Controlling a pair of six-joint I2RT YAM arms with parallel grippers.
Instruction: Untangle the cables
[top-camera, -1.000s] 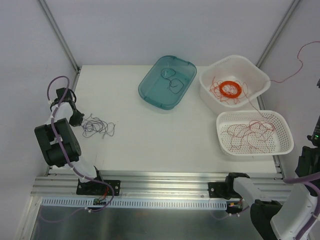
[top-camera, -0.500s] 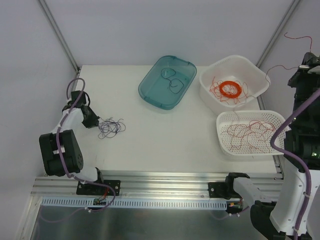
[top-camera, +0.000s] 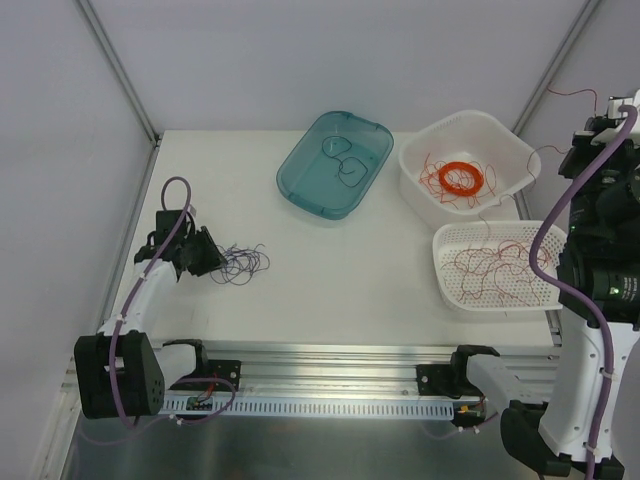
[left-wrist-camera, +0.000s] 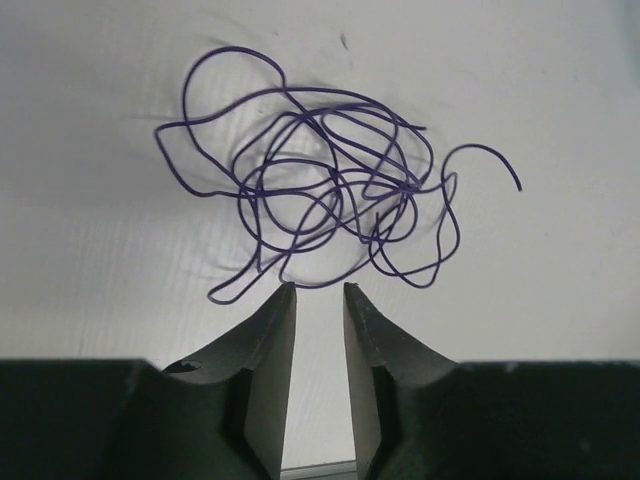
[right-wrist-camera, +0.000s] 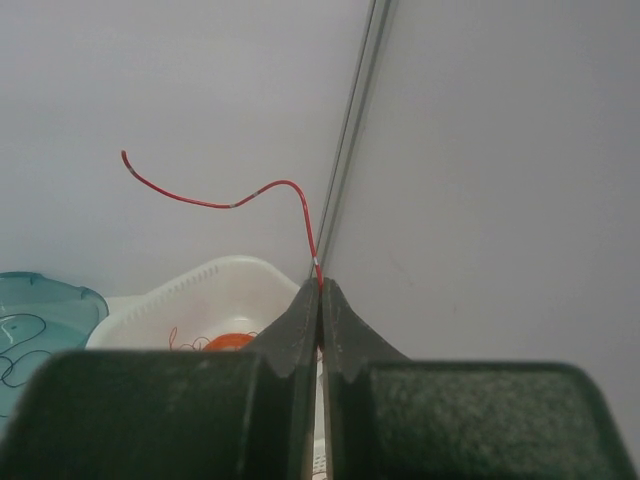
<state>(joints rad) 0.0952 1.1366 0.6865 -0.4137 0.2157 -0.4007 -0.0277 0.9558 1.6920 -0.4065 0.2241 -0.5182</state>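
A loose tangle of thin purple cable (left-wrist-camera: 320, 200) lies on the white table just beyond my left gripper (left-wrist-camera: 319, 290). That gripper is slightly open, with nothing between its fingers. From above, the left gripper (top-camera: 214, 266) sits low at the table's left, touching the left edge of the purple tangle (top-camera: 242, 265). My right gripper (right-wrist-camera: 320, 285) is raised high at the right and shut on a thin red cable (right-wrist-camera: 230, 205), whose free end curls up to the left. In the top view the right gripper (top-camera: 608, 118) holds the red cable (top-camera: 570, 93) to the right of the white basin.
A teal tray (top-camera: 308, 172) at the back centre holds a couple of dark cable loops. A white basin (top-camera: 516, 152) holds a flat orange coil (top-camera: 463, 178) and loose red wire. In front of it a white perforated basket (top-camera: 510, 300) holds more red cables. Grey walls close in left and right.
My left gripper slid right and nearer, dragging the purple tangle along, then opened and let it go. The right arm came down into view, still holding the red cable.
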